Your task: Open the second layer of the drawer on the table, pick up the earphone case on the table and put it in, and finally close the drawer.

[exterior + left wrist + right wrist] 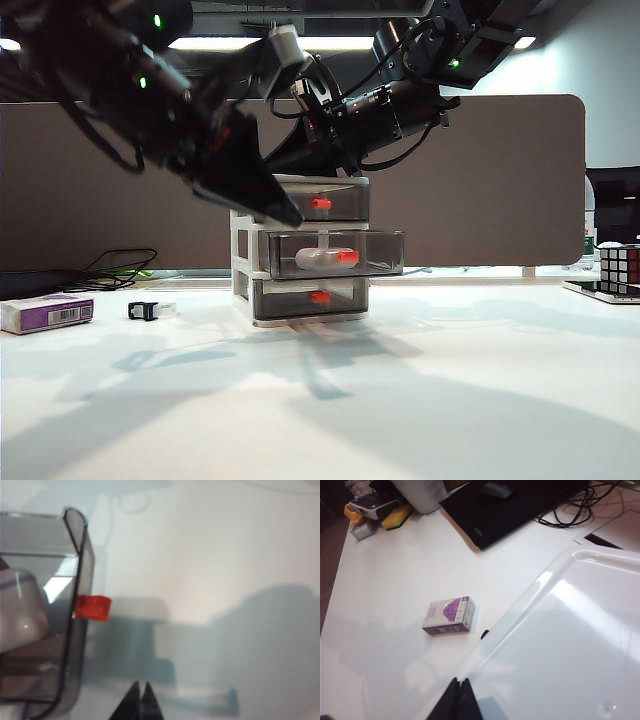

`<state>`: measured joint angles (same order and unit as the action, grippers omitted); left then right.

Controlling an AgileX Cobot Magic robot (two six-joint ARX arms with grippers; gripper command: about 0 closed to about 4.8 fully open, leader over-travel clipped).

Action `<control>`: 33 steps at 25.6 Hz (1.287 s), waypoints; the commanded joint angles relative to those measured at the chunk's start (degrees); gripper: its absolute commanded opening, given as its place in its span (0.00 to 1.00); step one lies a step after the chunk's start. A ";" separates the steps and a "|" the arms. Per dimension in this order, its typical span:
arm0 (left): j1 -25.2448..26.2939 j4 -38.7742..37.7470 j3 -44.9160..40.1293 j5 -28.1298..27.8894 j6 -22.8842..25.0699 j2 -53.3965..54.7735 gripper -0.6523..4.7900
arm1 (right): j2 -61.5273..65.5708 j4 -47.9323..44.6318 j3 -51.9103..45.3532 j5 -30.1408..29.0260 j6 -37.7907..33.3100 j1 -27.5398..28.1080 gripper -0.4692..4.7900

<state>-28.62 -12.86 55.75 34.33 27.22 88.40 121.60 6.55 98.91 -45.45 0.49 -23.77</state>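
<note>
Exterior camera sits low on the desk (420, 400), facing the drawer (310, 250) front — both wrist cameras look down, the left close over the second layer (75, 630).

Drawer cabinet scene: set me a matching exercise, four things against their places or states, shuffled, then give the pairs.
Things:
1. earphone case
2. second layer
3. white-and-purple box
4. left gripper

Places or states:
A. pulled out, standing open
B. lying on the table, left of the drawer
C. almost shut, just above the open drawer's left end
D. lying inside the open drawer

Pairs: 1-D, 2-A, 3-B, 4-C
</note>
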 commanded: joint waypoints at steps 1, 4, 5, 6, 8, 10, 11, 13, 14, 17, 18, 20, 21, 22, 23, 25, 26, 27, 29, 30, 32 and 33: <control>0.81 6.58 0.22 1.53 0.13 3.34 0.11 | 1.31 5.16 -1.01 0.39 -0.85 -0.33 0.08; 0.92 9.29 0.22 3.19 -0.55 4.74 0.11 | 1.31 5.22 -1.01 0.39 -0.85 -0.33 0.08; 0.96 10.16 0.22 3.08 -0.94 5.14 0.11 | 1.31 5.20 -1.01 0.39 -0.85 -0.33 0.08; 1.20 10.93 0.22 2.84 -0.92 5.57 0.11 | 1.31 5.18 -1.01 0.39 -0.85 -0.33 0.08; 1.29 12.15 0.22 2.64 -1.09 6.21 0.11 | 1.31 5.16 -0.98 0.39 -0.85 -0.33 0.08; 1.31 13.00 0.22 2.56 -1.22 6.80 0.11 | 1.31 5.20 -0.98 0.39 -0.85 -0.33 0.08; 1.33 13.11 0.22 2.32 -1.20 7.15 0.11 | 1.31 5.20 -0.98 0.39 -0.85 -0.33 0.08; 1.44 13.11 0.22 1.01 -1.20 7.54 0.11 | 1.31 5.18 -0.98 0.37 -0.85 -0.35 0.08; 1.46 13.29 0.22 -1.09 -1.14 7.98 0.11 | 1.31 5.20 -0.98 0.37 -0.85 -0.35 0.08; 1.62 14.47 0.22 -1.86 -1.11 8.59 0.11 | 1.31 5.18 -0.98 0.39 -0.85 -0.35 0.08; 1.62 14.99 0.22 -2.73 -1.14 8.68 0.11 | 1.31 5.18 -0.98 0.39 -0.85 -0.35 0.08; 1.62 16.41 0.22 -5.18 -1.14 8.87 0.11 | 1.31 5.20 -0.98 0.37 -0.85 -0.35 0.08; 1.62 17.20 0.22 -6.14 -1.14 9.05 0.11 | 1.31 5.20 -0.98 0.37 -0.87 -0.35 0.08; 1.62 18.21 0.22 -6.84 -1.14 9.16 0.11 | 1.31 5.20 -0.98 0.37 -0.87 -0.35 0.08; 1.62 19.26 0.22 -7.96 -1.16 9.31 0.11 | 1.31 5.20 -0.98 0.37 -0.87 -0.35 0.08; 1.62 21.88 0.22 -9.68 -1.31 9.75 0.11 | 1.31 5.20 -0.98 0.37 -0.85 -0.35 0.08; 1.62 22.86 0.22 -10.45 -1.33 9.94 0.11 | 1.31 5.20 -0.98 0.37 -0.85 -0.35 0.08; 1.62 23.63 0.22 -11.50 -1.33 10.23 0.11 | 1.31 5.20 -0.98 0.39 -0.85 -0.35 0.08; 1.64 25.09 0.22 -14.12 -1.36 10.95 0.11 | 1.31 5.18 -0.98 0.52 -0.85 -0.35 0.08; 1.64 25.79 0.22 -15.02 -1.36 11.43 0.11 | 1.31 5.18 -0.98 0.52 -0.85 -0.35 0.08; 1.62 26.43 0.22 -16.61 -1.36 12.24 0.11 | 1.31 5.05 -0.98 0.52 -0.85 -0.35 0.08; 1.62 26.60 0.22 -17.51 -1.36 12.55 0.11 | 1.31 5.05 -0.98 0.52 -0.85 -0.35 0.08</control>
<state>-27.14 11.88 55.75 19.25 26.02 100.60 121.60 6.52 98.91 -45.43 0.49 -23.77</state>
